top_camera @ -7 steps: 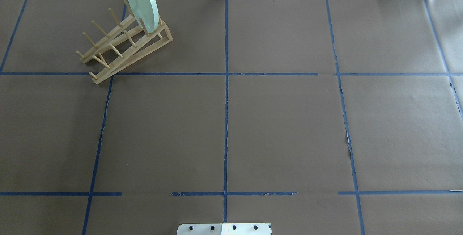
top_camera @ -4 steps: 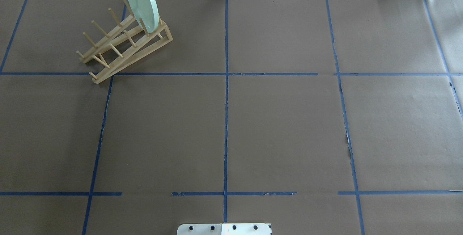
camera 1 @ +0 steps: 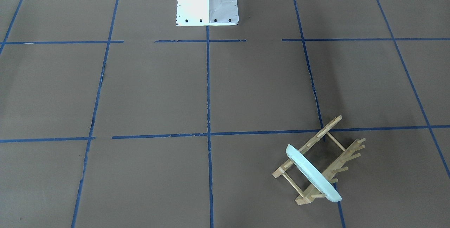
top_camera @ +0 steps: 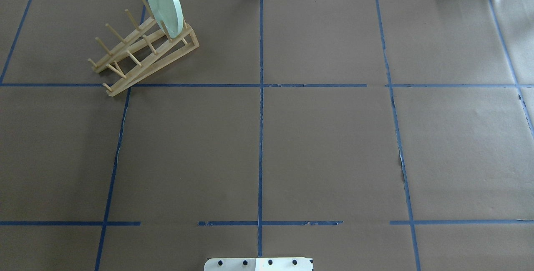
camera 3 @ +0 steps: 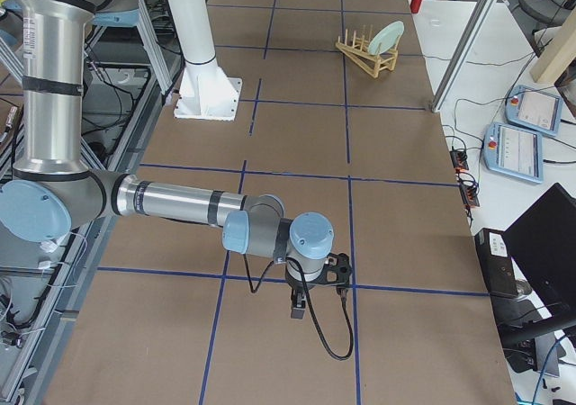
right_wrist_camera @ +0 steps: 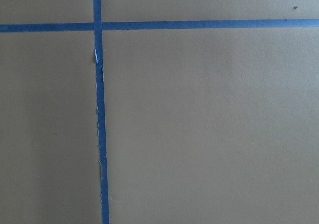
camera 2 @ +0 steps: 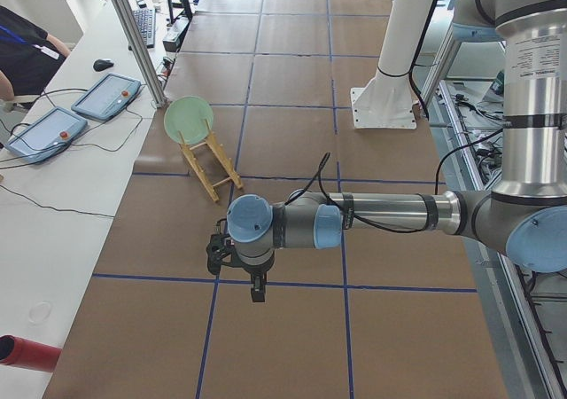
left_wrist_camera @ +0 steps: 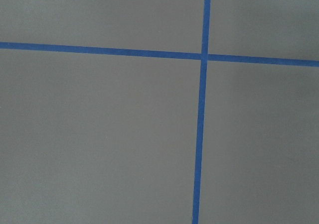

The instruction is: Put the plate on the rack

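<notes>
Plate stands on edge in rack, far left, btwn end pegs. Left gripper & right gripper well apart; open/closed, can't tell. Looks done. Best not to nudge the rack.

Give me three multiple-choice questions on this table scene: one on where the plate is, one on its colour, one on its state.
1. Where on the rack is the plate?
A) the end farther from the robot's base
B) the middle
C) the end nearer the base
2. What colour is the plate?
A) red
B) pale green
C) black
3. The plate is:
A) lying flat on the table
B) held by fingers
C) standing on edge, unheld
Answers: 1 A, the overhead view shows it at the rack's far end; 2 B, it looks mint in every view; 3 C, it stands upright in the rack with nothing else touching it.
</notes>
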Robot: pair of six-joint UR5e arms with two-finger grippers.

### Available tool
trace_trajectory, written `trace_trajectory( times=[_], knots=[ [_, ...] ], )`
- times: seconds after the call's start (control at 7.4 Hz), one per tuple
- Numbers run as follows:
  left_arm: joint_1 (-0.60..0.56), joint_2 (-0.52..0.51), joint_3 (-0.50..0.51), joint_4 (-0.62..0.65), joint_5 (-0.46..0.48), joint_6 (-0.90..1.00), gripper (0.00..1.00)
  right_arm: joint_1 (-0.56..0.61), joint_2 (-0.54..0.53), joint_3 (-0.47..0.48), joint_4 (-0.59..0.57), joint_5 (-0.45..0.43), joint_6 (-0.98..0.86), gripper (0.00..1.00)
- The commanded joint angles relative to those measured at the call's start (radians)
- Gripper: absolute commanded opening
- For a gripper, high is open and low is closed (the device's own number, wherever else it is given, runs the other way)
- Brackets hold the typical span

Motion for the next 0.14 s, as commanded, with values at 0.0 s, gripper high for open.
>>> trace_trajectory(
  times=[0.0],
  knots=[
    [0.000,0.000,-0.004,0.000,0.001,0.000,1.00,0.000,0.000,0.001,0.000,0.000,0.000,1.00]
  ],
)
